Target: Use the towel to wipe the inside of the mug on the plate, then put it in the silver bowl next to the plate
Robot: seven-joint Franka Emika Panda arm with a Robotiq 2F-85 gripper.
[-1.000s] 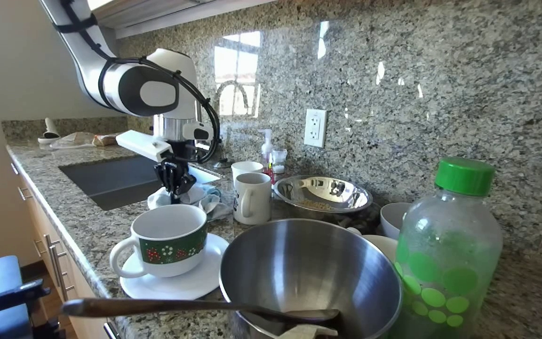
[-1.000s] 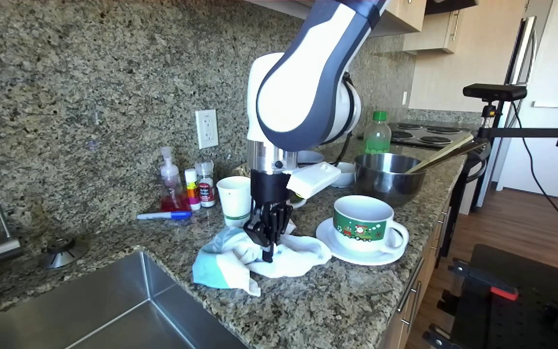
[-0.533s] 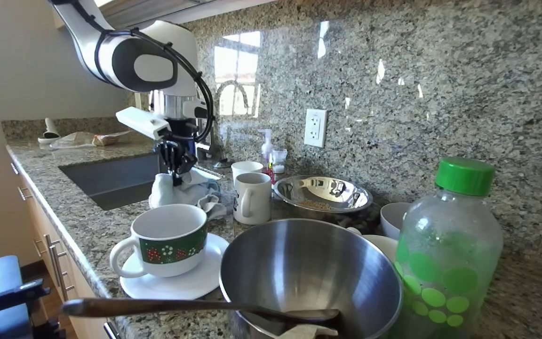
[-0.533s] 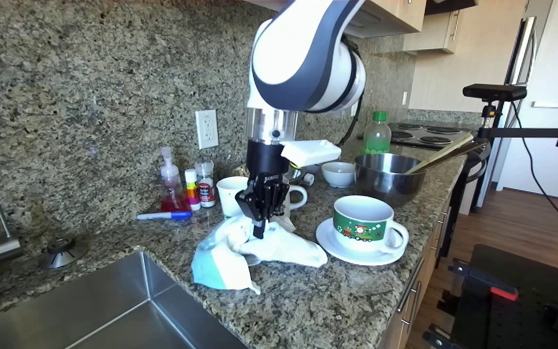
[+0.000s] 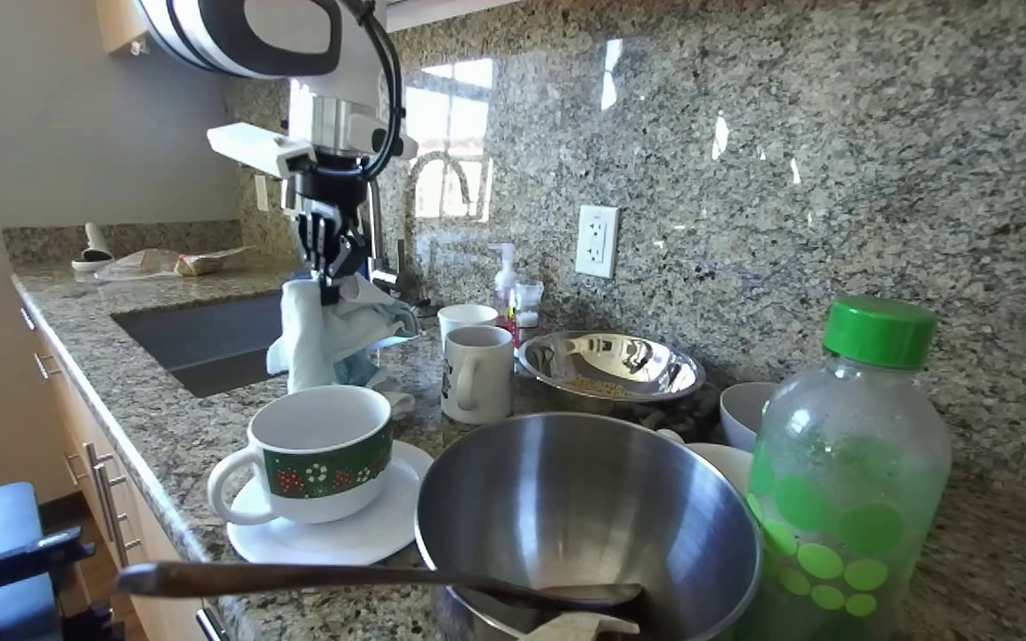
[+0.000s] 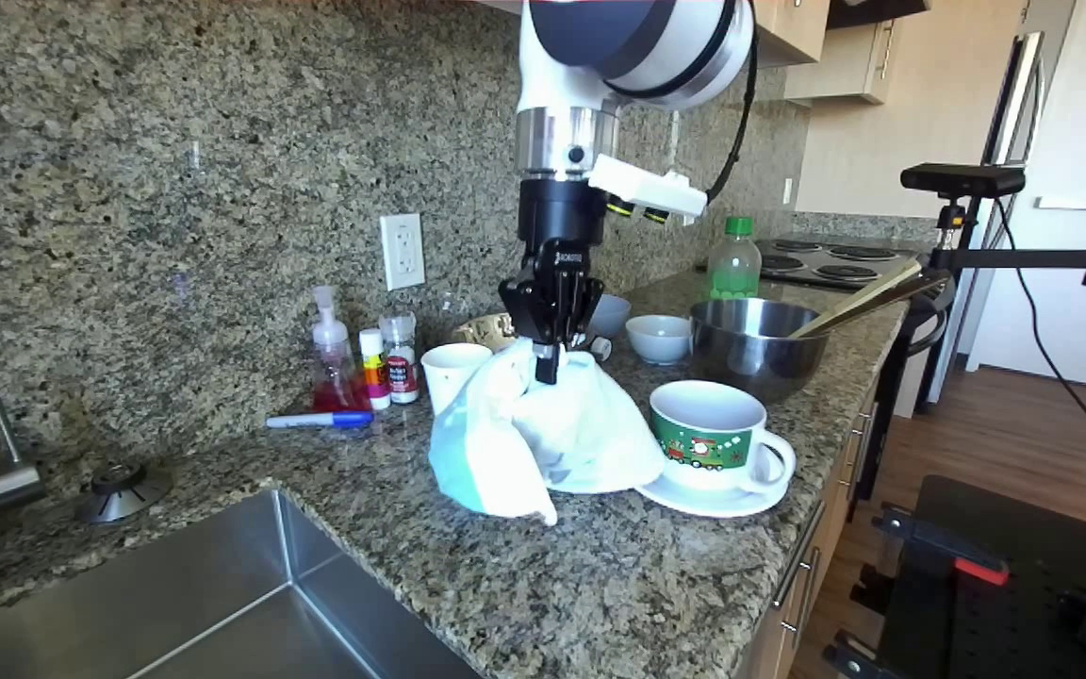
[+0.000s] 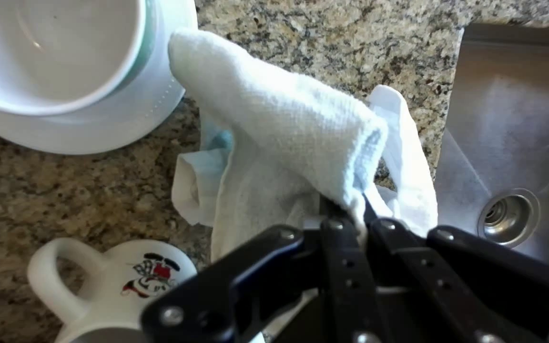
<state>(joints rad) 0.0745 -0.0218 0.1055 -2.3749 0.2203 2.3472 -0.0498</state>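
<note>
A claw (image 6: 547, 366) is pinching the towel (image 6: 595, 429) (white, pale blue); its long fold is slanting down toward the mug (image 6: 701, 445).

Speckled stone wall (image 6: 222, 141), brown floor (image 6: 991, 434)

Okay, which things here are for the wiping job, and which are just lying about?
For the job: gripper, holding the towel; green-banded mug; plate beneath it; silver bowl.
Just lying about: green-capped bottle, marker, pump bottle, white cup, cartoon mug.
</note>
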